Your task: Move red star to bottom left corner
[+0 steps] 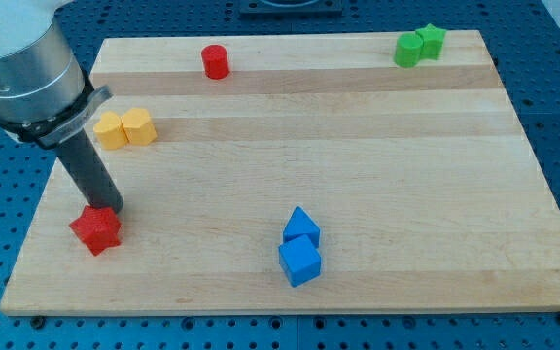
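Observation:
The red star (96, 229) lies near the board's left edge, in the lower left part of the wooden board (377, 165). My tip (111, 209) is at the star's upper right side, touching or almost touching it. The rod rises from there up to the view's top left, where the grey arm body hides the board's corner.
Two yellow blocks (125, 128) sit side by side at the left, above the star. A red cylinder (216, 61) stands near the top edge. Two green blocks (419, 45) sit at the top right. Two blue blocks (300, 247) sit together at the bottom centre.

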Motion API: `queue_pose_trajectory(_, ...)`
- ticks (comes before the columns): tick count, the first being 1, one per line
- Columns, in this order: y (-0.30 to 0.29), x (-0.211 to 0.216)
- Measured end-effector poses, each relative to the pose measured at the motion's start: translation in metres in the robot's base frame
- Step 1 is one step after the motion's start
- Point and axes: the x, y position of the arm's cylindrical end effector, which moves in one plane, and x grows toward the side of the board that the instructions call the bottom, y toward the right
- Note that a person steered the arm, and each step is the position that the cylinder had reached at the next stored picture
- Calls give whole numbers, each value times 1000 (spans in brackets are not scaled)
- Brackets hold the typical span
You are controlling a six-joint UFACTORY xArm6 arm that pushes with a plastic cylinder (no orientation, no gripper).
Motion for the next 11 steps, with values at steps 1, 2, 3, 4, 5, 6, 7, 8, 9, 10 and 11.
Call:
queue_pose_trajectory(1, 0, 3)
queue_pose_trajectory(2, 6, 3)
queue_pose_trajectory(3, 30, 3)
queue_pose_trajectory(4, 37, 9)
queue_pose_trajectory(5, 37, 21)
queue_pose_trajectory(6, 37, 29)
queue_pose_trajectory(7, 35, 27)
queue_pose_trajectory(8, 24, 15)
queue_pose_trajectory(9, 11, 14)
queue_pose_trajectory(10, 3, 14)
queue_pose_trajectory(11, 0, 14)
